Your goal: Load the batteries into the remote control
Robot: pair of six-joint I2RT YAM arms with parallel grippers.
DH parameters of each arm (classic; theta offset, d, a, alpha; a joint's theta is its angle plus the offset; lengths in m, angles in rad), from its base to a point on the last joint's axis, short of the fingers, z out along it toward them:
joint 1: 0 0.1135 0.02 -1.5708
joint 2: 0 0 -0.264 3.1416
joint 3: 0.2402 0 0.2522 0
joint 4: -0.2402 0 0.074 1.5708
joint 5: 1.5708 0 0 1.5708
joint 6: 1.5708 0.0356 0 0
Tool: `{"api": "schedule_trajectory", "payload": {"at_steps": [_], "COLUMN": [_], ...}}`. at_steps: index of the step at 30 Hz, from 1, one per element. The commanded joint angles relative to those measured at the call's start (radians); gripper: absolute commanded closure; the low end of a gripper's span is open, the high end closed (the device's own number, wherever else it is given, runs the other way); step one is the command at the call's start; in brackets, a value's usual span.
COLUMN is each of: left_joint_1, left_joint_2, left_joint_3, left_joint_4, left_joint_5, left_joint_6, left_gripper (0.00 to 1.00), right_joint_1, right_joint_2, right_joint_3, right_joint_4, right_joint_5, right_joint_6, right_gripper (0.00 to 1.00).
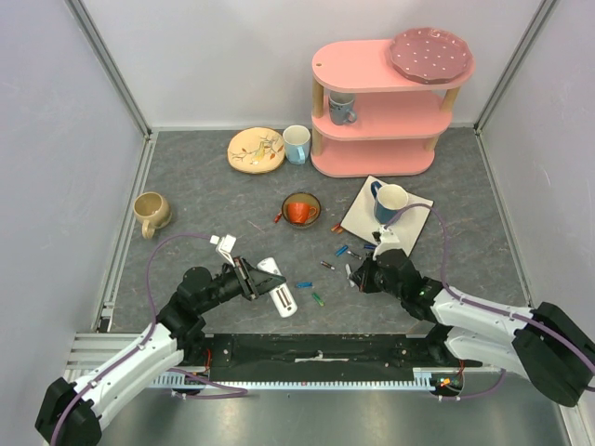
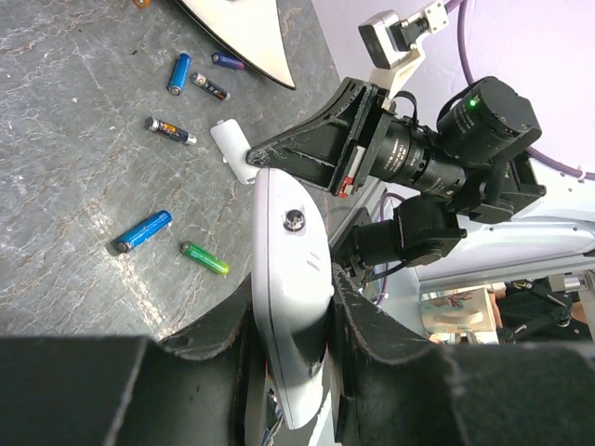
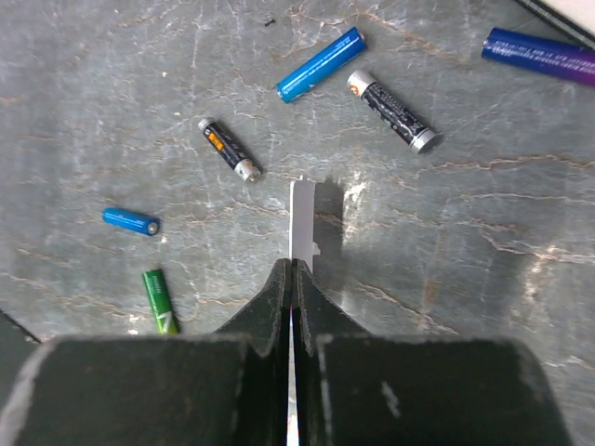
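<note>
Remote control (image 2: 290,279) in left fingers (image 2: 376,325); right fingers (image 3: 268,311) pinch white cover (image 3: 302,216).

Eight batteries (image 1: 304,284), five cups (image 1: 296,144), two plates (image 1: 256,150), one bowl (image 1: 301,195), one remote control (image 1: 284,299).

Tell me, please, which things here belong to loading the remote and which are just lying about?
For the job: remote control in the left pincer; loose batteries; thin white piece, perhaps its cover, in the right pincer.
Lying about: pink shelf with dotted plate and blue-grey mug; tan mug; patterned plate; white cup; orange cup; square board under dark blue mug.
</note>
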Motion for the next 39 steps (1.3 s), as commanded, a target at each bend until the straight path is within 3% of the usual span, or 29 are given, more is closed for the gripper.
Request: {"api": "schedule_trajectory", "payload": {"at_steps": [1, 5, 10, 18, 24, 29, 34, 39], "left_joint_1": [0.004, 0.004, 0.004, 0.004, 0.004, 0.004, 0.004, 0.004], "left_joint_2": [0.021, 0.022, 0.022, 0.071, 0.064, 0.047, 0.051, 0.013], "left_joint_3": [-0.042, -0.047, -0.052, -0.052, -0.052, -0.036, -0.084, -0.142], "left_joint_4": [0.08, 0.091, 0.092, 0.132, 0.131, 0.1, 0.245, 0.295], "left_joint_5": [-0.004, -0.004, -0.013, -0.005, -0.007, -0.028, -0.051, -0.079], "left_joint_6": [-0.03, -0.036, -0.039, -0.048, -0.048, -0.031, -0.064, -0.073], "left_gripper": [0.98, 0.98, 0.98, 0.98, 0.98, 0.98, 0.94, 0.97], "right_joint_1": [-0.039, -0.056, -0.054, -0.056, -0.057, -0.054, -0.038, 0.195], "right_joint_2": [0.035, 0.046, 0.012, -0.048, -0.12, -0.223, -0.092, 0.068], "right_joint_3": [-0.071, -0.121, -0.115, -0.096, -0.064, 0.135, 0.341, 0.431], "right_joint_4": [0.219, 0.288, 0.195, 0.028, -0.078, -0.306, -0.443, -0.491], "right_joint_5": [-0.128, -0.131, -0.097, -0.007, 0.029, 0.095, 0.232, 0.51], "right_joint_6": [0.14, 0.18, 0.162, 0.148, 0.127, -0.008, -0.16, -0.246], "right_gripper": [1.0, 1.0, 0.95, 0.65, 0.52, 0.47, 0.47, 0.46]}}
